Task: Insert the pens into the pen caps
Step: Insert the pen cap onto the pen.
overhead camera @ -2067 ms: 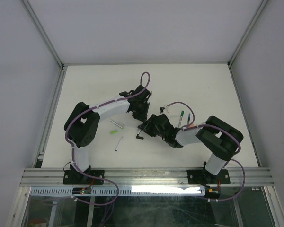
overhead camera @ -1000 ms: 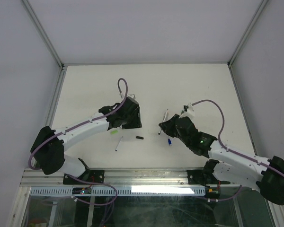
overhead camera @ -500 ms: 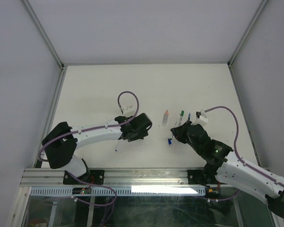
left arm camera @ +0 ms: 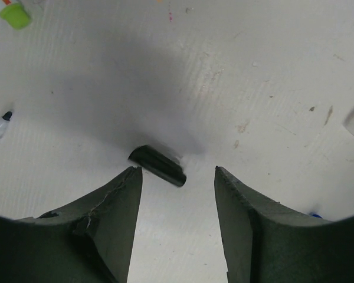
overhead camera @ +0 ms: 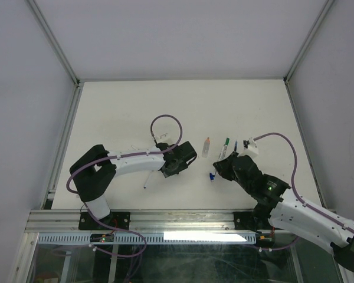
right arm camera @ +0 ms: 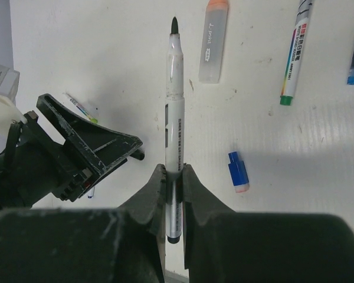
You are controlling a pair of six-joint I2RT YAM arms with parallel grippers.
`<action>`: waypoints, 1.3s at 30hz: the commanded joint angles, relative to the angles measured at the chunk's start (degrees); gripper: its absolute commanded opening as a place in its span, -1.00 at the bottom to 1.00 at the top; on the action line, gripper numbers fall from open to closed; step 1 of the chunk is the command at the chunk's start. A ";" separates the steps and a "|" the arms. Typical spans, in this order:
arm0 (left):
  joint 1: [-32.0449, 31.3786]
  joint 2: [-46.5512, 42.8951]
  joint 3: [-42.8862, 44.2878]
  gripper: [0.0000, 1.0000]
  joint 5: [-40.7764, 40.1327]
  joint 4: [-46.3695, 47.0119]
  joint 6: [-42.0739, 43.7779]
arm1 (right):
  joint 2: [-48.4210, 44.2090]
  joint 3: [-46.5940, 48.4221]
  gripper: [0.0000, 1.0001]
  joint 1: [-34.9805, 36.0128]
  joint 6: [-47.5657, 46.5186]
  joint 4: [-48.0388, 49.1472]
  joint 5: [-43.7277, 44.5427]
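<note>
My left gripper (left arm camera: 177, 177) is open and low over the table. A black pen cap (left arm camera: 157, 165) lies on its side just beyond the fingertips, nearer the left finger. In the top view the left gripper (overhead camera: 172, 167) covers this cap. My right gripper (right arm camera: 174, 171) is shut on a white-barrelled pen (right arm camera: 175, 112) with a black tip, which points toward the back of the table. In the top view the right gripper (overhead camera: 220, 169) sits beside a blue cap (overhead camera: 212, 175), which also shows in the right wrist view (right arm camera: 238, 171).
An orange-capped pen (overhead camera: 206, 147), a green-capped pen (overhead camera: 225, 147) and a blue-capped pen (overhead camera: 235, 145) lie side by side behind the right gripper. A loose pen (overhead camera: 147, 180) lies near the left arm. A green cap (left arm camera: 15, 15) lies at the left wrist view's top left.
My left gripper has shifted a little toward my base and its elbow has swung up. The right arm has risen and moved to the right with the pen.
</note>
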 commanded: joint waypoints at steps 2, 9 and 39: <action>-0.61 0.92 1.99 0.05 -1.77 -1.72 -2.34 | 1.07 0.15 -1.00 0.15 0.12 3.32 -0.03; -0.52 2.31 2.58 0.06 -2.98 -2.78 -2.08 | 2.62 0.32 -1.00 0.15 -0.11 4.51 -0.54; 0.09 3.27 1.73 -0.53 -3.72 -4.15 10.38 | 4.41 0.56 -1.00 0.15 -0.57 5.77 -2.47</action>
